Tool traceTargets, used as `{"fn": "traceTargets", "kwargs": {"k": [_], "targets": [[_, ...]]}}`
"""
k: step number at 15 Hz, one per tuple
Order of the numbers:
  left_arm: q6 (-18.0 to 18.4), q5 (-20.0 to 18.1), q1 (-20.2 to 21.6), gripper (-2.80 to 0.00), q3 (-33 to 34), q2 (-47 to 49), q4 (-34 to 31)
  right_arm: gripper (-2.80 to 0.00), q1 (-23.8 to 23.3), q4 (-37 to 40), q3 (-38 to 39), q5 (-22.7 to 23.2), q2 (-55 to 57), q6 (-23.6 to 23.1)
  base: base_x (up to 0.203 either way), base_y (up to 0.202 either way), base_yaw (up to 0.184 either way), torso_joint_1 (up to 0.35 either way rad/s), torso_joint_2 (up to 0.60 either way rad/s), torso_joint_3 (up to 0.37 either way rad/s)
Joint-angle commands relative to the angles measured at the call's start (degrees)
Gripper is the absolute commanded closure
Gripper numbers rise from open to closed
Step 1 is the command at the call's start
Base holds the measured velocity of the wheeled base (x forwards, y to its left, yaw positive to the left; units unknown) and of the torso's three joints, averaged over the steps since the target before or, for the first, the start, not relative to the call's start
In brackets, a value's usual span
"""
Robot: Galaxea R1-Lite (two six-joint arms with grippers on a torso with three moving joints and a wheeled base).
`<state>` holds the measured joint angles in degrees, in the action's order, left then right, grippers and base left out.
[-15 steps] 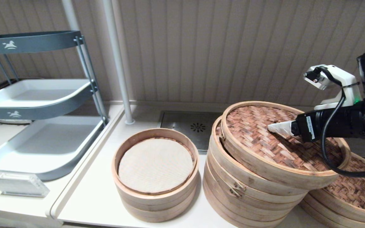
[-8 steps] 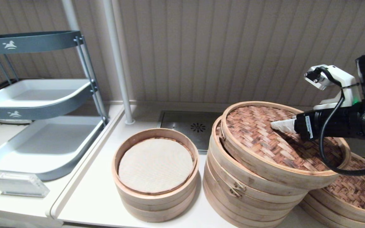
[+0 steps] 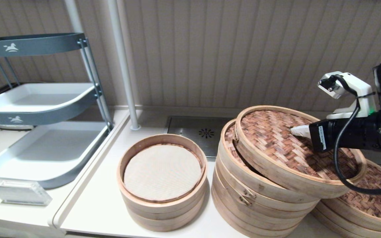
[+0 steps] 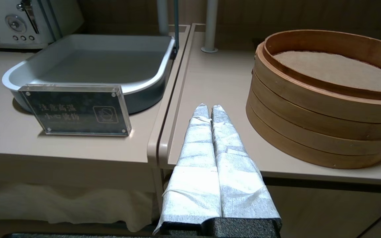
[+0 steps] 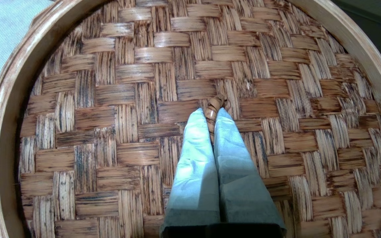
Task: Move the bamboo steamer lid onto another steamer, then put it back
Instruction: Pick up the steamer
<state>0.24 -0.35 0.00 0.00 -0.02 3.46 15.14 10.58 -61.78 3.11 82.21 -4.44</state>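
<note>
Where the right gripper (image 5: 210, 114) reaches in from the robot's right over the stacked baskets, its two cloth-wrapped fingers (image 5: 193, 158) are pinched together on the small twisted loop (image 5: 214, 105) at the centre of the lid (image 3: 296, 148); the lid is round and shallow, its top a herringbone weave of dark, mottled-brown bamboo strips, its rim a pale bent-wood band; it sits tilted and off-centre on the tall steamer (image 3: 260, 201), overhanging toward the robot's right, so that a crescent of woven top shows uncovered at the stack's left edge; the tall steamer is a wide stack of pale bamboo rings with a small dark metal clasp (image 3: 243, 199) on its side; a lower wide steamer (image 3: 369, 205) with a brown woven top lies partly beneath the overhanging lid; a smaller steamer (image 3: 162, 180) lined with pale cloth stands apart to the left on the counter (image 3: 94, 205); the left gripper (image 4: 209, 110) hangs low at the counter's front edge, its silver-wrapped fingers pressed together on nothing; a grey tray rack (image 3: 41, 109) and a clear acrylic sign (image 4: 74, 110) stand further left.
</note>
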Motion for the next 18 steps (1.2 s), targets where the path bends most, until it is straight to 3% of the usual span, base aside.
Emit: {"fn": "traceTargets", "kwargs": {"k": [1, 18], "targets": [[0.02, -0.09, 0.00, 0.00, 1.41, -0.07, 0.05, 0.00, 0.83, -0.94, 0.87, 0.06, 0.37, 0.04, 0.000, 0.000, 0.000, 0.000, 0.00, 0.000], [0.02, 0.00, 0.00, 0.00, 1.41, -0.06, 0.05, 0.00, 0.42, -0.86, -3.58, -0.38, -1.09, 0.39, 0.000, 0.000, 0.000, 0.000, 0.00, 0.000]]}}
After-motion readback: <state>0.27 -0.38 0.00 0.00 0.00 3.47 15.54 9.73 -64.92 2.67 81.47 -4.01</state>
